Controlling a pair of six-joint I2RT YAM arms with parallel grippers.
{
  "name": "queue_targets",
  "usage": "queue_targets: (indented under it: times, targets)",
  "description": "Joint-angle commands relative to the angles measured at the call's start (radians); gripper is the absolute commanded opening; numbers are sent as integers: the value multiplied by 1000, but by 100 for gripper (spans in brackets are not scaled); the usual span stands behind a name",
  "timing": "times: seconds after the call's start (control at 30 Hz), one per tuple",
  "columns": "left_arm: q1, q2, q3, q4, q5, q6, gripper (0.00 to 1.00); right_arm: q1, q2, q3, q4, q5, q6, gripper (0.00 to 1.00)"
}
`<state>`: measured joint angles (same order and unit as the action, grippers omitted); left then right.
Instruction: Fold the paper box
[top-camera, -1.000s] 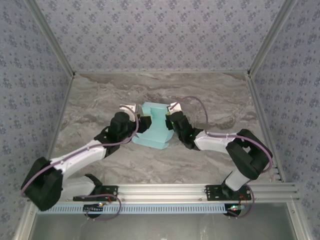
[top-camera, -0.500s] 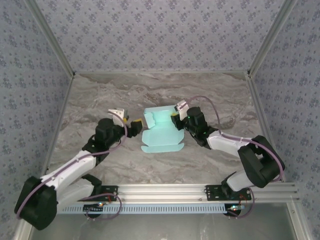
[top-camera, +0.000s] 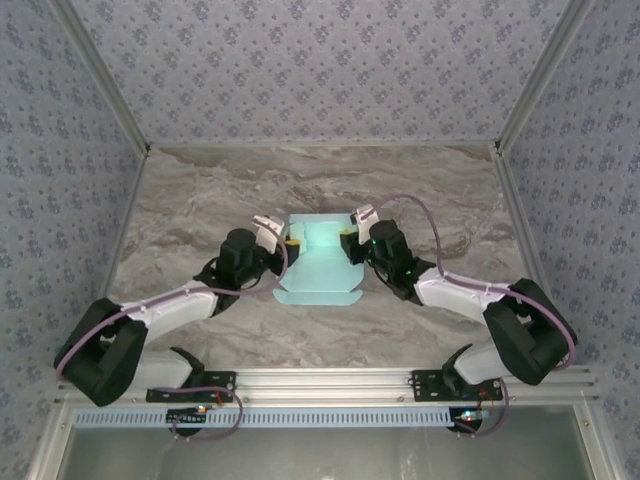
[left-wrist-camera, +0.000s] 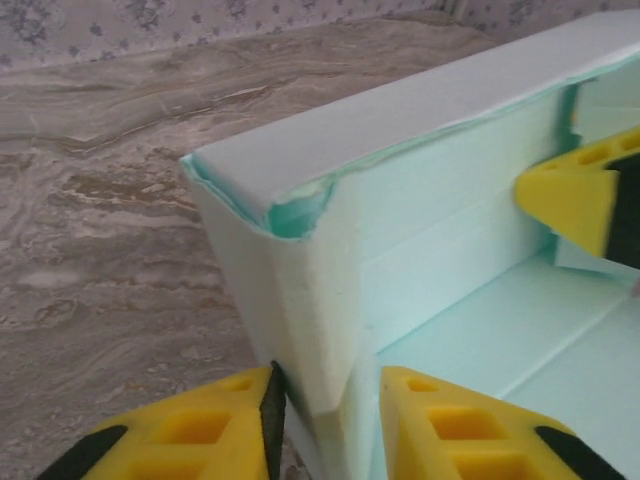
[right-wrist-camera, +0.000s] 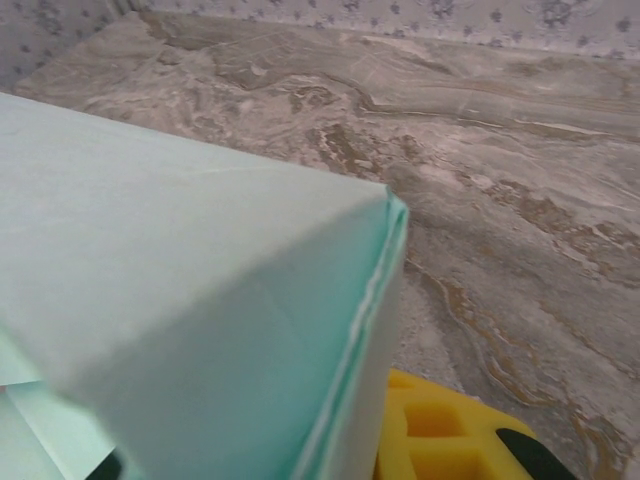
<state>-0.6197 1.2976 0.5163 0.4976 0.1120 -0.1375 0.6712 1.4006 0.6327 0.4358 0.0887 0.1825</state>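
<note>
The pale aqua paper box (top-camera: 318, 272) lies on the marble table with its back and side walls raised and its front flap flat. My left gripper (top-camera: 287, 243) is at the box's left rear corner. In the left wrist view its yellow fingers (left-wrist-camera: 190, 430) stand on either side of the folded left wall (left-wrist-camera: 310, 310), closing on it. My right gripper (top-camera: 349, 241) holds the right wall. One of its yellow fingers (left-wrist-camera: 565, 195) shows inside the box, another finger (right-wrist-camera: 440, 425) outside the wall (right-wrist-camera: 200, 300). The rest of that gripper is hidden by card.
The marble tabletop (top-camera: 200, 200) spreads around the box, closed in by patterned walls (top-camera: 320, 70) at the back and sides. An aluminium rail (top-camera: 330, 380) with the arm bases runs along the near edge.
My left gripper has moved right, from a gap away, onto the box's left wall. The box has squared up slightly. The right gripper has kept its hold and barely moved.
</note>
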Motion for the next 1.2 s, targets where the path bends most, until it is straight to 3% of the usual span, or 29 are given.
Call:
queue_targets:
  times: [0.0,0.1,0.4,0.47,0.53,0.63,0.77,0.93,1.07,1.17]
  targets:
    - [-32,39,64,26,-50,25,18,52,-27,0,2,94,62,20]
    - [-35,67,77,28,-79,24,12,81,-38,-8,12,167,107,20]
    - [-36,74,58,74,-83,27,42,124,-73,-13,2,208,107,19]
    - [-34,81,69,58,-91,24,43,132,-78,-14,-2,215,105,20]
    - [-35,92,82,46,-103,17,40,144,-82,-9,-10,229,109,20]
    - [-34,104,99,35,-116,5,26,168,-81,-3,-32,275,133,19]
    - [-35,107,119,33,-121,-5,0,251,-66,20,-107,489,208,20]
    - [-35,116,120,37,-119,-8,0,337,-19,29,-150,661,349,21]
    - [-36,107,88,69,-139,-9,0,375,17,58,-181,723,390,22]
    - [-36,89,67,108,-105,-32,0,381,43,88,-274,764,537,22]
